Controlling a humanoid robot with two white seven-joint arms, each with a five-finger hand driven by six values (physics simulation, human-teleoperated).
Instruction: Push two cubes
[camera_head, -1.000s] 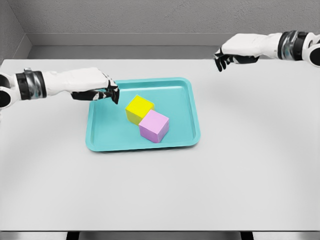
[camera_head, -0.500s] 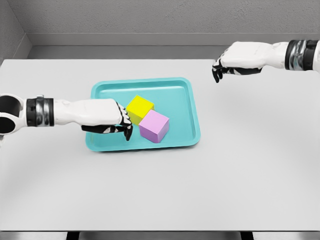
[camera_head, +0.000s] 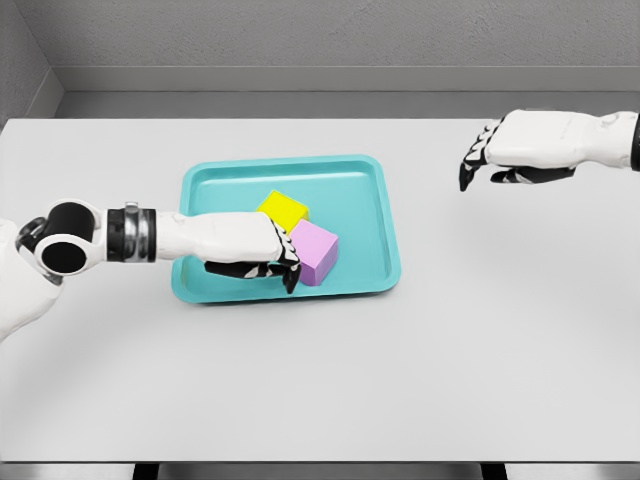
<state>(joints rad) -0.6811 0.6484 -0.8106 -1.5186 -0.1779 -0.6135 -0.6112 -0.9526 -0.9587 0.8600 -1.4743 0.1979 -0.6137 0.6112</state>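
A yellow cube and a pink cube sit touching each other inside a teal tray on the white table. My left hand lies over the tray's front left part, its curled fingers against the pink cube's left side and covering the front of the yellow cube. It grasps nothing. My right hand hovers over the table to the right of the tray, fingers loosely spread downward, holding nothing.
The white table stretches wide around the tray. A grey wall runs along the table's far edge, and the near edge lies at the bottom of the view.
My left hand has swept from the tray's back left corner forward and right, reaching the cubes. My right hand has drifted right and slightly nearer. The cubes have barely moved.
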